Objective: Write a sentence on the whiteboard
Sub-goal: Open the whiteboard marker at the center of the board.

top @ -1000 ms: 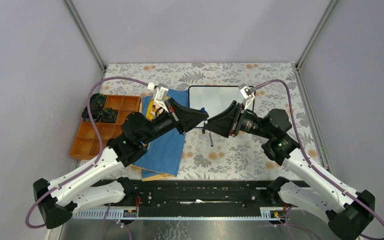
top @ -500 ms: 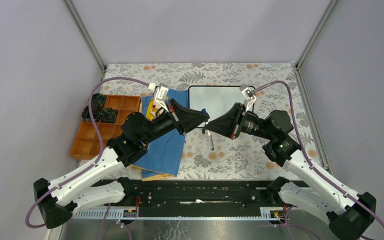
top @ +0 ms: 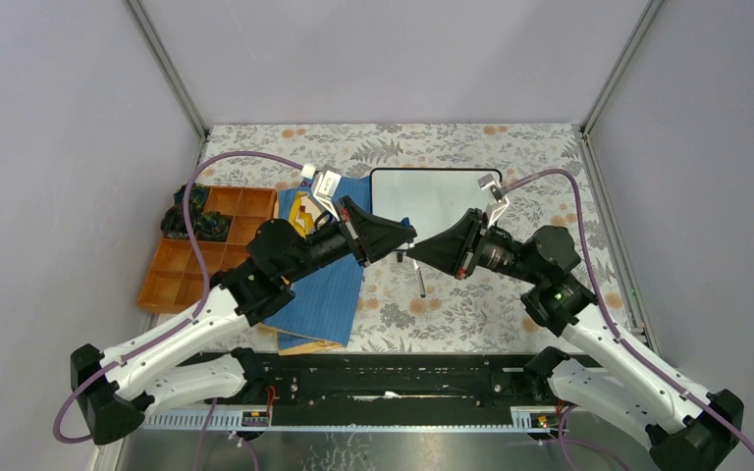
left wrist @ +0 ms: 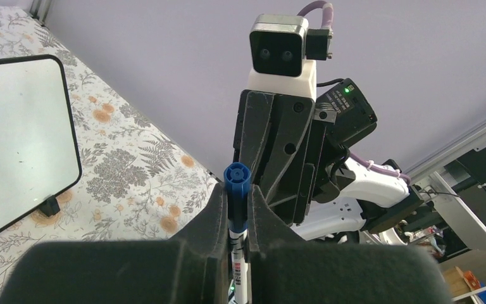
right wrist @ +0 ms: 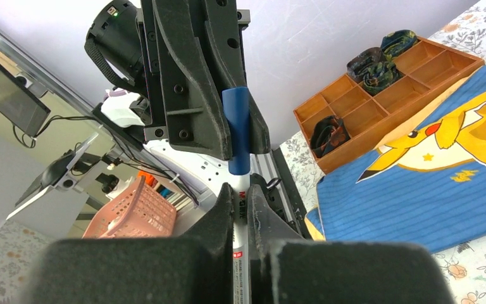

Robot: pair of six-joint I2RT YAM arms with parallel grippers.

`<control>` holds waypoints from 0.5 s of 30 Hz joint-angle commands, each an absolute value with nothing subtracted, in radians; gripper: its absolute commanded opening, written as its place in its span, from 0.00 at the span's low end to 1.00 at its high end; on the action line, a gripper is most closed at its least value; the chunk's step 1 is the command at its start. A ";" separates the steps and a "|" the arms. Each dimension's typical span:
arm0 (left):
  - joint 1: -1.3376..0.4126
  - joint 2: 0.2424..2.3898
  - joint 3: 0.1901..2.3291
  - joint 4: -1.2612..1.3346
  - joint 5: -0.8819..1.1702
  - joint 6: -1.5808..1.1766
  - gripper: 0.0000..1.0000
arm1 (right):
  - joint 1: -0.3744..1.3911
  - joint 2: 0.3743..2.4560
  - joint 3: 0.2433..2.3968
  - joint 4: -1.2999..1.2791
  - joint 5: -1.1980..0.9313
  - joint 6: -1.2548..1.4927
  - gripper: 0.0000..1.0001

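Barely begun, by the look of it. Shows the whiteboard [top: 435, 196] at the far middle of the table [top: 471, 304], blank, with no sentence on it. Finds both grippers meeting in the air just on the near side of the board, sharing one marker [left wrist: 236, 196]: left gripper [left wrist: 237, 209] with jaws clamped on the blue cap [right wrist: 236, 136] end, right gripper [right wrist: 240, 212] with jaws shut tight on the white barrel. Looks like uncapping, probably, though hard to say from these angles. Leaves nearly everything to do: freeing the cap, reaching the board, writing the whole sentence.
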State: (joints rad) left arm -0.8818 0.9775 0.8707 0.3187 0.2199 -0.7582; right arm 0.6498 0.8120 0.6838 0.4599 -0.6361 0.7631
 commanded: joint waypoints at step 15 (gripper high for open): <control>-0.856 0.975 0.950 0.459 0.151 -0.729 0.00 | 0.657 0.720 0.636 0.306 -0.613 0.718 0.00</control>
State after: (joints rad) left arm -0.8822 1.0004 0.8822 0.3069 0.2367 -0.7586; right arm 0.6537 0.7574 0.6529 0.4248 -0.5838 0.7380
